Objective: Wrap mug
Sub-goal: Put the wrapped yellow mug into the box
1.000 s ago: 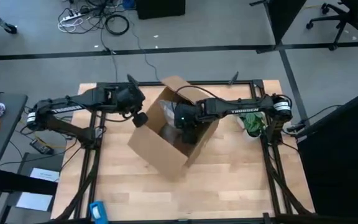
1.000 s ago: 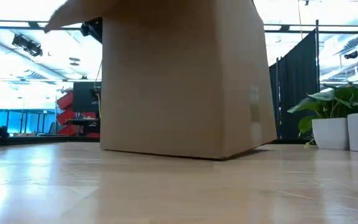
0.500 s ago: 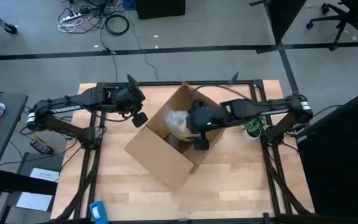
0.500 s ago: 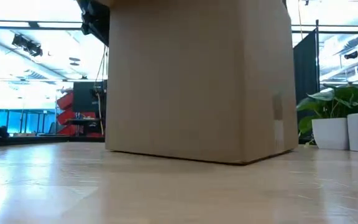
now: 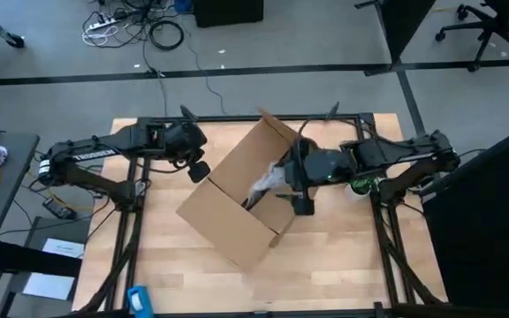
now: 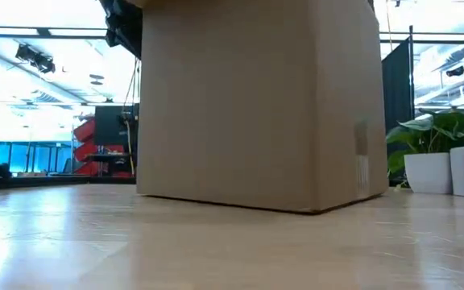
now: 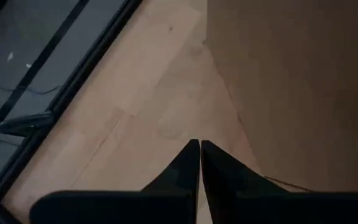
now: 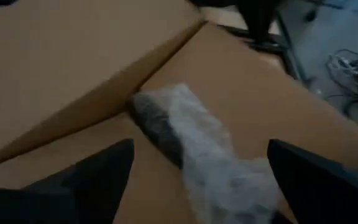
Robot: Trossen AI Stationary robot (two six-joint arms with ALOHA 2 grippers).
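A large open brown cardboard box [image 5: 237, 199] is standing on the light wooden surface [image 5: 343, 265], and a crinkly clear plastic sheet [image 5: 263, 184] is lying inside it. The right end effector [image 5: 300, 196] is being held apart at the box's rim above the sheet. The left end effector [image 7: 199, 149] is being kept together just beside the box. The mug is not being shown in any view; the wrist views are showing the fingers.

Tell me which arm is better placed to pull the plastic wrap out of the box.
Right. The right gripper is open at the cardboard box over the plastic sheet; the left gripper is shut outside it.
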